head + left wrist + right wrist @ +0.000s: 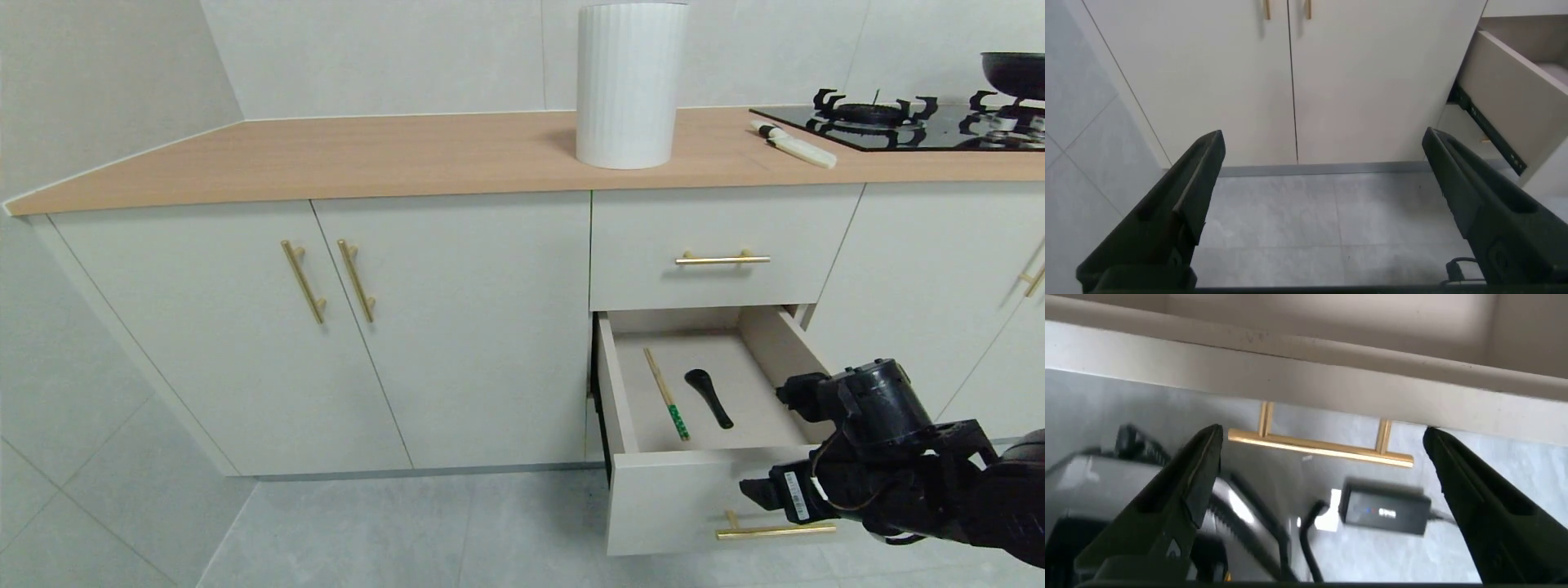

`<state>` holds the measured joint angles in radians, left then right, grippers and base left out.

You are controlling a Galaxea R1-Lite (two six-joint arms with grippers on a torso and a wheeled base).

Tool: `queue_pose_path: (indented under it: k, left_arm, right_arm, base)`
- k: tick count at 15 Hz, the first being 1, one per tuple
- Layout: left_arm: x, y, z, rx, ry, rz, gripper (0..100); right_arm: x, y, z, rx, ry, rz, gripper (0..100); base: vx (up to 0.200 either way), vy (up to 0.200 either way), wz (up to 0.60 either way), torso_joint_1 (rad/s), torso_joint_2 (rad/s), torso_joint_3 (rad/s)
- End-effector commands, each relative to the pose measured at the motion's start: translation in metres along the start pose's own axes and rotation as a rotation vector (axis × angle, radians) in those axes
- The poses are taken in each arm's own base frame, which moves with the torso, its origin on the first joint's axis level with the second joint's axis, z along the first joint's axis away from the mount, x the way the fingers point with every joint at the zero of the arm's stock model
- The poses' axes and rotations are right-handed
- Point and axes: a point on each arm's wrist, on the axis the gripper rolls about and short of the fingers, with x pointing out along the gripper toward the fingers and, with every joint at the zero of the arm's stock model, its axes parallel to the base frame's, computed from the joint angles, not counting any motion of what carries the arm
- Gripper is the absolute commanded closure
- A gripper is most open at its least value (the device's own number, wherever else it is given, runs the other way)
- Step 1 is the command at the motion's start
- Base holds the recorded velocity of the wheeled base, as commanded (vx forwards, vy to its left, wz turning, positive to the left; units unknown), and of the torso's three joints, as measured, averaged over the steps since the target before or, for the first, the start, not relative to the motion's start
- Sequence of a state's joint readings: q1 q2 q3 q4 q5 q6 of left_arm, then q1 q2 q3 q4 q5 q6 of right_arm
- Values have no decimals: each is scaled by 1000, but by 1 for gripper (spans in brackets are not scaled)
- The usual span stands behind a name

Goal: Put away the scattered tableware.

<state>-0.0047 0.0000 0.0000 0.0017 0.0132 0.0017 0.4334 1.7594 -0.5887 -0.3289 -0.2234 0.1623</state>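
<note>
Gold, the bar handle on the open drawer lines up between the tips of our right claw. That claw is spread wide with nothing in it, close to the drawer's front; we cannot tell whether it touches. Inside the drawer, a pair of chopsticks and a black spoon lie side by side, just apart. Our left claw is also spread wide and empty, well above the floor in front of the cupboard doors.

We judge the drawer is about to be shut. A push from one tip alone, off to the side of the front, could skew the drawer on its runners and jam it. A tip could also hook under the handle and drag the drawer back out. A hard shove would likely send the chopsticks sliding or rolling against the spoon. A pale utensil lies on the counter beside the stove; if it counts as tableware, closing now would leave it out.
</note>
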Motion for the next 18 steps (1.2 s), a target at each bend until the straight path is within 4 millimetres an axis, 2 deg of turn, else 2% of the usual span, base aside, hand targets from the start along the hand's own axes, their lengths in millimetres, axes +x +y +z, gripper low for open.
queue_pose_path:
  k: [1,5,9,11,12,18]
  left_arm:
    - [0,0,0,0,0,1,0]
    - [0,0,0,0,0,1,0]
    - [0,0,0,0,0,1,0]
    - [0,0,0,0,0,1,0]
    - [0,0,0,0,0,1,0]
    - [0,0,0,0,0,1,0]
  right_arm:
    - [10,2,-1,0,5,-2,0]
    - [23,6,8,13,-71,9,0]
    - [49,1,24,44,-101,-25,0]
    - [51,0,26,47,-105,-27,0]
    - [72,-4,33,82,-177,-38,0]
    - [119,-16,29,145,-316,-97,0]
  base:
    - [0,0,0,0,0,0]
    - [0,0,0,0,0,0]
    - [0,0,0,0,0,0]
    - [0,0,0,0,0,0]
    - [0,0,0,0,0,0]
    - [0,0,0,0,0,0]
